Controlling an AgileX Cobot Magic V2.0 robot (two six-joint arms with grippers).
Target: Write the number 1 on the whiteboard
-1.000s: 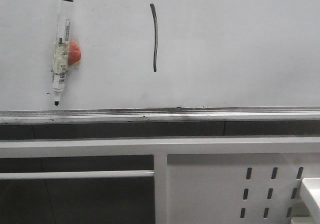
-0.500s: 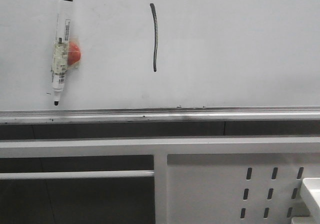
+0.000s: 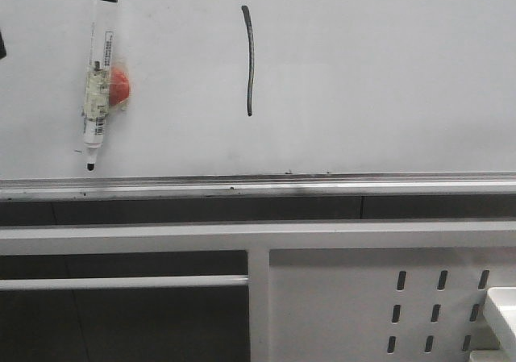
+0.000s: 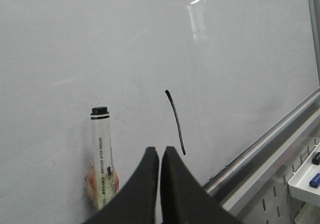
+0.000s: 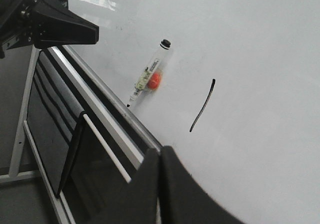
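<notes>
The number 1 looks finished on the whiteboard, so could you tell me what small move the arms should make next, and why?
Probably just draw both arms back to rest. The number 1 is already a complete stroke on the whiteboard, the marker pen hangs on the board beside it, held by neither arm, and the left gripper and right gripper are both shut and empty.

Left gripper (image 4: 159,156) and right gripper (image 5: 160,156) both closed, empty

Lab: whiteboard (image 3: 387,72), perforated metal frame (image 3: 363,297)

The whiteboard (image 3: 379,80) bears the number 1 (image 3: 250,60).
</notes>
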